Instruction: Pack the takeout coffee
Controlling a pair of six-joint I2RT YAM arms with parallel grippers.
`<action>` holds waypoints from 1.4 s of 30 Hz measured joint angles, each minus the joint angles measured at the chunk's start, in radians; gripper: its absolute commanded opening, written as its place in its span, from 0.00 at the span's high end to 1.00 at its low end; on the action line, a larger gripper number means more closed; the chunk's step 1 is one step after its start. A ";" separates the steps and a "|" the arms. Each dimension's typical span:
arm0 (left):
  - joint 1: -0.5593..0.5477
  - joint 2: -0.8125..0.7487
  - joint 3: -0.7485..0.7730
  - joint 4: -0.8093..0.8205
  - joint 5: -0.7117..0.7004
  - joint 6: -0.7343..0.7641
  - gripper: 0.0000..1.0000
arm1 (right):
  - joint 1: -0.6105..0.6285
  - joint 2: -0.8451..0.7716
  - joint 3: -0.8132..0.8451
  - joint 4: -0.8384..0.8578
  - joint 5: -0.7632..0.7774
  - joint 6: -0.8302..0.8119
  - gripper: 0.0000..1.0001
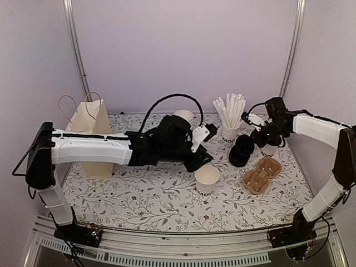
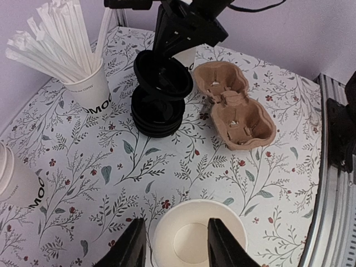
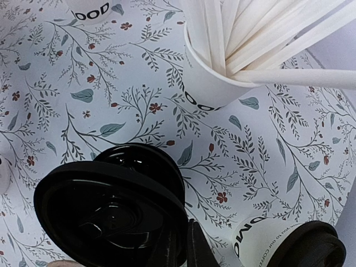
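Observation:
A white open-topped cup stands mid-table with no lid. My left gripper is open just above it. In the left wrist view the fingers straddle the left wall of this cup, one outside and one over its inside. My right gripper is shut on the rim of a black lid, held tilted over the stack of black lids. A lidded MOO cup stands right of the stack and shows in the right wrist view. Another white cup stands behind my left arm.
A white cup of white straws stands at the back, left of my right gripper. A brown cardboard cup carrier lies front right of the lid stack. A cream paper bag with loop handles stands at the back left.

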 measured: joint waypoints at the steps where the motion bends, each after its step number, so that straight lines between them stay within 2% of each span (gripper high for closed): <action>1: 0.000 -0.002 -0.003 0.005 0.000 0.003 0.54 | 0.000 -0.010 0.002 -0.005 -0.005 0.002 1.00; 5: 0.001 -0.033 -0.034 0.053 -0.008 0.051 0.38 | 0.000 -0.028 0.025 -0.045 -0.068 0.016 1.00; 9: 0.003 -0.120 -0.135 0.195 -0.013 0.134 0.25 | 0.000 -0.040 0.093 -0.114 -0.235 0.025 1.00; 14: 0.004 -0.204 -0.233 0.402 0.032 0.212 0.22 | 0.000 -0.077 0.192 -0.150 -0.494 0.028 1.00; 19: 0.003 -0.228 -0.296 0.616 0.106 0.256 0.21 | 0.000 -0.108 0.209 -0.150 -0.777 0.039 0.99; 21: 0.004 -0.228 -0.317 0.684 0.136 0.267 0.17 | 0.002 -0.109 0.209 -0.145 -0.880 0.056 0.99; 25: 0.003 -0.227 -0.342 0.793 0.189 0.274 0.16 | 0.017 -0.105 0.209 -0.145 -1.004 0.069 0.99; 33: 0.003 -0.188 -0.304 0.861 0.271 0.263 0.13 | 0.071 -0.100 0.204 -0.146 -1.106 0.065 0.98; 42: 0.003 -0.097 -0.233 0.861 0.301 0.227 0.12 | 0.092 -0.100 0.196 -0.146 -1.119 0.062 0.97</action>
